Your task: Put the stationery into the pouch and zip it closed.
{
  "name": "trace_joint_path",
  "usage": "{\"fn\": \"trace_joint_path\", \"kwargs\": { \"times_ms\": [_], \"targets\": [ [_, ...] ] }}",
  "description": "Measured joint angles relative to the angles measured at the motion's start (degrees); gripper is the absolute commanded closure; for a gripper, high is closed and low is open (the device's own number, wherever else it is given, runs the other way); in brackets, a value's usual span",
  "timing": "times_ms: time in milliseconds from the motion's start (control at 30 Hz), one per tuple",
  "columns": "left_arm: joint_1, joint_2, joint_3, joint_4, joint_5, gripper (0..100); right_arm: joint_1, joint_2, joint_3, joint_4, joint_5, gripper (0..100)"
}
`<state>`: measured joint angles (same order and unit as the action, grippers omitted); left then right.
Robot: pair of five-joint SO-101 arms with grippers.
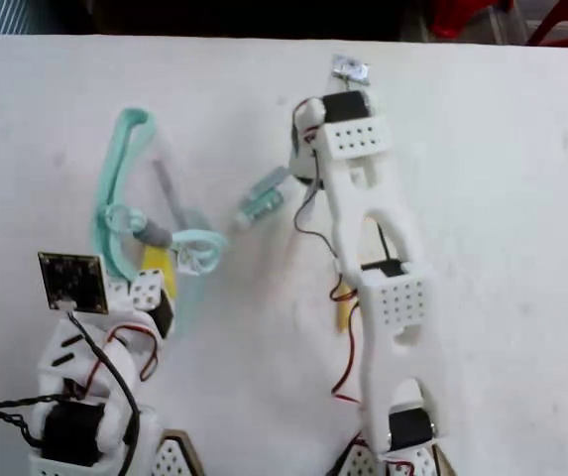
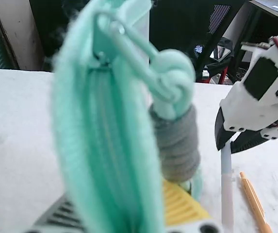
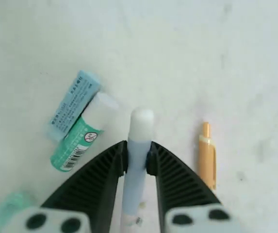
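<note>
The right pincer (image 3: pixel 138 146) pinches a pale-blue white-capped pen (image 3: pixel 135 170) while the left pincer (image 1: pixel 157 274) clamps the mint-green pouch (image 2: pixel 105 145).

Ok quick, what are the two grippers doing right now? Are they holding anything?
Left gripper: closed, holding the pouch.
Right gripper: closed, holding the pale blue pen.

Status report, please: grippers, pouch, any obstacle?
Left gripper shut on pouch. Right gripper shut on white pen, apart from pouch. Glue stick, eraser, orange pen loose on table. No obstacle seen.
</note>
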<state>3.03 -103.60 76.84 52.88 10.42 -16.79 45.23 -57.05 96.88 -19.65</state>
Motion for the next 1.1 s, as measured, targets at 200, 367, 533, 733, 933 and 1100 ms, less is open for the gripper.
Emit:
{"fn": "trace_joint_path", "kwargs": {
  "times_ms": [200,367,533,733,933,1100],
  "targets": [
    [0.0,0.0,0.0,0.0,0.0,98,0.0,-10.6,-0.1,0.4,5.6,98.2],
    [0.6,0.0,0.0,0.0,0.0,98,0.2,-18.2,-0.1,0.4,9.4,98.2],
    [5.1,0.0,-0.7,0.4,0.0,98,0.0,-26.6,-0.1,0.4,12.2,98.2],
    [14.6,0.0,-4.6,5.5,-5.7,98,0.2,-36.8,-0.1,0.4,19.4,98.2],
    [24.5,0.0,-4.7,7.6,-11.6,98,0.1,-46.9,-0.2,0.5,25.0,98.2],
    [25.7,0.0,-4.7,7.0,-12.0,98,-0.9,-57.2,1.4,0.5,26.2,98.2]
  ]
}}
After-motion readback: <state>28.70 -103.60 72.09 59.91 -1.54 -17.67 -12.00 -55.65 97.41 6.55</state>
